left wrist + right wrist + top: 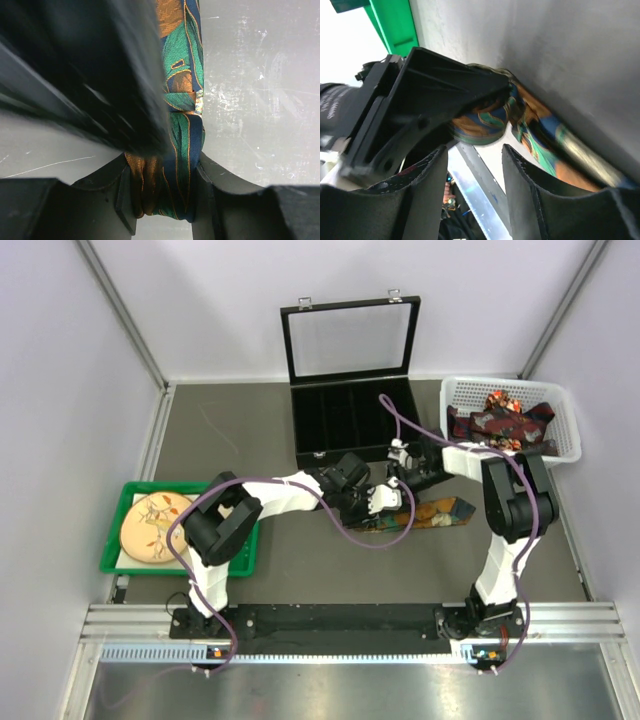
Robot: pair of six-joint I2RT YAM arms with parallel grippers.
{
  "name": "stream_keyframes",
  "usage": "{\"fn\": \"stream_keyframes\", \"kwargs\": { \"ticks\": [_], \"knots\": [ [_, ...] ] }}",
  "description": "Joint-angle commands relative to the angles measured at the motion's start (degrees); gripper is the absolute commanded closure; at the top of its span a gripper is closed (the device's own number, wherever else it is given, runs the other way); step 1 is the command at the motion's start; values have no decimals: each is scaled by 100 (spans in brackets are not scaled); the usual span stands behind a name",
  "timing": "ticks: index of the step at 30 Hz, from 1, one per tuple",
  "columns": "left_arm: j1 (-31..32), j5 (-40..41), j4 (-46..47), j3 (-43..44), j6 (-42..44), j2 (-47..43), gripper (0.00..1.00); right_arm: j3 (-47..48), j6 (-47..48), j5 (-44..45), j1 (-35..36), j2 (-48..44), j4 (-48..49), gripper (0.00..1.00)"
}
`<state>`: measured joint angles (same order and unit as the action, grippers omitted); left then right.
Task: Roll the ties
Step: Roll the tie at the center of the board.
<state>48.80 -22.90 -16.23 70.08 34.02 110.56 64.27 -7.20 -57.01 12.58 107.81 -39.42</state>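
Tie (182,100), green, orange and navy, bunched in the left tool (162,195)

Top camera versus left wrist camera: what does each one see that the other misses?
Only the top view: the black case with a clear lid, the white plastic basket, the green tray. Only the left wrist: how the left gripper pinches the fabric's bunched folds. Both: the green, orange and blue patterned tie on the grey table.
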Motion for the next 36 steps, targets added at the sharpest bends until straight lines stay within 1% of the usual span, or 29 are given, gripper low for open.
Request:
{"fn": "stream_keyframes", "kwargs": {
  "ticks": [1,5,7,10,11,13,15,18,20,22,23,25,26,29,30,32,33,34,36],
  "knots": [
    [25,567,-504,-170,26,475,67,-292,-634,-407,262,-5,1217,53],
    [16,540,-504,-171,26,484,67,-354,-519,-302,385,91,1156,53],
    [25,523,-504,-136,17,510,67,-363,-528,-232,412,135,1234,55],
    [25,514,-504,-127,26,536,66,-354,-501,-135,421,293,1279,62],
    [25,505,-504,-118,26,536,66,-354,-510,-91,412,319,1305,66],
    [25,497,-522,-127,34,528,66,-328,-414,5,421,363,1227,69],
    [25,488,-522,-127,34,528,66,-275,-274,243,412,425,999,67],
    [25,479,-539,-109,43,545,66,-292,-290,410,403,329,1015,57],
    [25,479,-539,-100,43,545,65,-345,-343,393,421,302,1103,56],
    [25,479,-531,-100,34,554,65,-371,-448,314,430,319,1252,62],
    [25,470,-539,-100,34,554,65,-371,-457,209,438,328,1270,72],
    [25,496,-522,-100,17,563,64,-345,-379,173,447,390,1166,88],
    [25,505,-513,-100,0,563,64,-319,-318,199,447,416,1051,100],
    [-10,479,-399,-126,-132,554,56,-222,78,479,447,478,603,100],
    [-28,453,-329,-170,-185,519,50,-222,192,594,447,469,541,100],
    [-142,243,-136,-206,-369,458,45,-257,272,936,447,425,488,100],
    [-212,50,-65,-275,-431,318,42,-275,307,1025,430,416,470,100],
    [-378,-343,205,-337,-579,204,34,-283,316,1095,438,408,470,100],
    [-555,-785,514,-556,-738,-190,24,-283,342,1315,438,425,453,100]
  ]
}}
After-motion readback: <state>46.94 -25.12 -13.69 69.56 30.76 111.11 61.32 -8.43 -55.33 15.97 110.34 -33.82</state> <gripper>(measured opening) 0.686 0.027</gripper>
